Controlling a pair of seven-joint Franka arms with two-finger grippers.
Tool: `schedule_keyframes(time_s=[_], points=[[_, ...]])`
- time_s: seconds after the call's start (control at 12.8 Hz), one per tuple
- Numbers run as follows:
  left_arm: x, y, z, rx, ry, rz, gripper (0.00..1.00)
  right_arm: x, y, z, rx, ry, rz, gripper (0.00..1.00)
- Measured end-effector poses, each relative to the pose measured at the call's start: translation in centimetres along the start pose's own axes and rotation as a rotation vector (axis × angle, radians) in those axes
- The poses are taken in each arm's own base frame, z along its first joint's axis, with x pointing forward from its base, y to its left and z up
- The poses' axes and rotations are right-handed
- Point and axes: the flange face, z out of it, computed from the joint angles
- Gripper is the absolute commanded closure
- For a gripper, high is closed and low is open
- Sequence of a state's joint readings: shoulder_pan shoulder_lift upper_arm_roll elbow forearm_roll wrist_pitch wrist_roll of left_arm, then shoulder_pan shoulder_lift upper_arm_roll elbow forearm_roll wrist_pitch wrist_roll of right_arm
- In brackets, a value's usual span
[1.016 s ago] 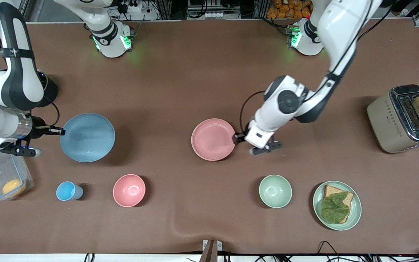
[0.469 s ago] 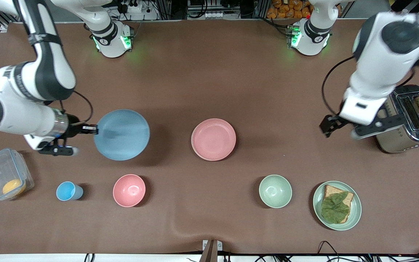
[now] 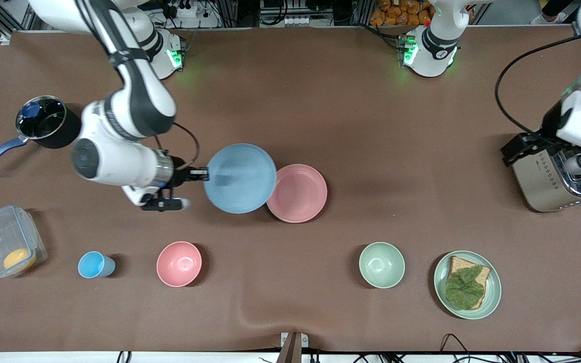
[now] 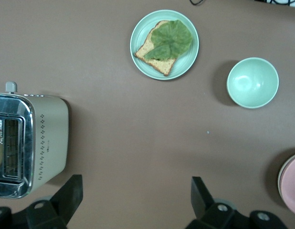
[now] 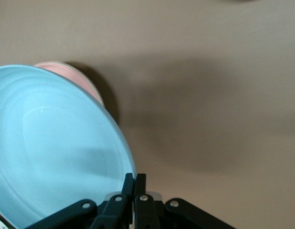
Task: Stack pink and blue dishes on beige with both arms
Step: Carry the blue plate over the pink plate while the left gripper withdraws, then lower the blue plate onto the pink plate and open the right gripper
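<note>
My right gripper (image 3: 206, 175) is shut on the rim of the pastel blue plate (image 3: 240, 177) and holds it level above the table. The blue plate's edge overlaps the rim of the pink plate (image 3: 300, 194), which lies flat at mid-table. In the right wrist view the fingers (image 5: 129, 185) pinch the blue plate (image 5: 56, 148), with the pink plate (image 5: 78, 77) showing past it. My left gripper (image 3: 516, 147) hangs open and empty beside the toaster; its fingers (image 4: 66, 200) stand wide apart, and the pink plate's edge (image 4: 292, 183) shows in the left wrist view. No beige plate shows in any view.
A toaster (image 3: 555, 169) stands at the left arm's end. Along the near side are a green plate with bread and lettuce (image 3: 492, 297), a pale green bowl (image 3: 382, 264), a pink bowl (image 3: 179, 263), a blue cup (image 3: 94, 264) and a clear box (image 3: 8, 242). A black pot (image 3: 43, 121) sits at the right arm's end.
The right arm carried the blue plate sideways until it overlaps the pink plate. The left gripper moved away from the pink plate's rim and withdrew to beside the toaster.
</note>
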State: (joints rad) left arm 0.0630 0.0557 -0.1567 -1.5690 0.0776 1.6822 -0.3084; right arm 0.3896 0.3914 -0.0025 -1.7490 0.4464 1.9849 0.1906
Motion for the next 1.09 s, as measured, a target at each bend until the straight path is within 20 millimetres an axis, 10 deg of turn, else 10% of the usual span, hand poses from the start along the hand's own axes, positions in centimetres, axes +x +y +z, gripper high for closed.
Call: schedule_keyframes(time_s=[0.39,1.09], points=[[-0.2,-1.2,-0.3,0.002,-0.047,-0.004,0.00,-2.0,-7.9,9.1,-0.034,0.048,0.040,1.00],[-1.3,-2.2,-2.7,-0.029,-0.077,-0.025,0.00,0.7,-5.8,13.4,-0.036,0.129,0.083,1.00]])
